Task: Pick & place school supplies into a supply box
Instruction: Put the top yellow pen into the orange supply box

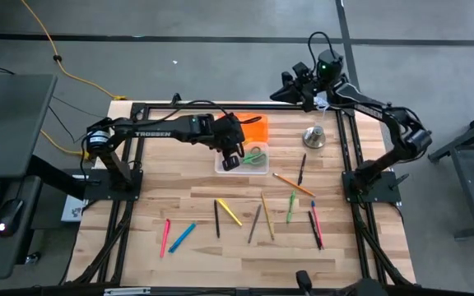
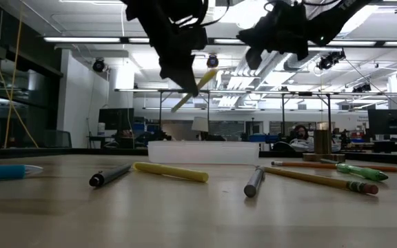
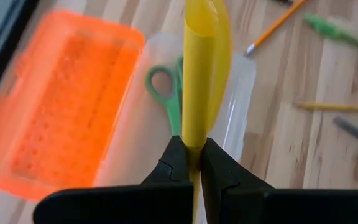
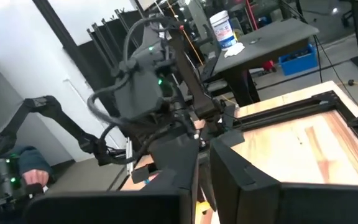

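Left tool (image 1: 231,153) over clear box (image 1: 243,164), pens (image 1: 228,211) scattered

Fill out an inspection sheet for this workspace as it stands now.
Surface: wooden table, pale planks.
Job's things: clear box holds green scissors; pens and pencils lie loose on the near planks.
Clutter: orange lid beside the box; silver bell.
Grippers: left gripper shut on yellow marker above the box; right gripper raised at the far right corner, holding nothing seen.
Cables: yellow cable across the floor.
Surroundings: desks, a seated person.
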